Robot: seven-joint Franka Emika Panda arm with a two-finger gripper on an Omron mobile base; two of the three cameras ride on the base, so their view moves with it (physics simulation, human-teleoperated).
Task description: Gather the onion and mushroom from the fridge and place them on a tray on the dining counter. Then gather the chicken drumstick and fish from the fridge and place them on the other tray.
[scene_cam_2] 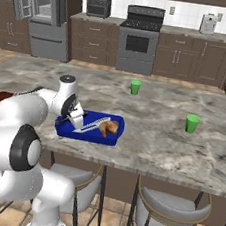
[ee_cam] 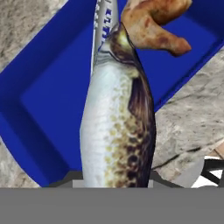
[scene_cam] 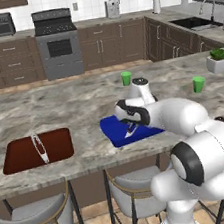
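Note:
My gripper [scene_cam_2: 78, 125] is shut on the tail end of the fish [ee_cam: 116, 127], a silvery body with brown speckles. The fish reaches across the blue tray [scene_cam_2: 89, 133] on the dining counter [scene_cam_2: 155, 115]. Its far end lies beside the chicken drumstick [scene_cam_2: 109, 128], which rests in that tray's right part. I cannot tell whether the fish touches the tray floor. In the left base view the gripper [scene_cam: 131, 129] hangs low over the blue tray [scene_cam: 114, 134]. The other tray [scene_cam: 19, 155], dark red-brown, sits at the left with a slim silvery shape [scene_cam: 40, 148] on it. The fridge [scene_cam_2: 42, 15] stands far back left. Onion and mushroom are out of view.
Two green cups [scene_cam_2: 135, 86] [scene_cam_2: 192, 123] stand on the counter beyond and to the right of the blue tray. A potted plant [scene_cam: 217, 61] sits at the far right. Grey stools [scene_cam_2: 172, 213] line the near edge. A stove [scene_cam_2: 139, 40] is on the back wall.

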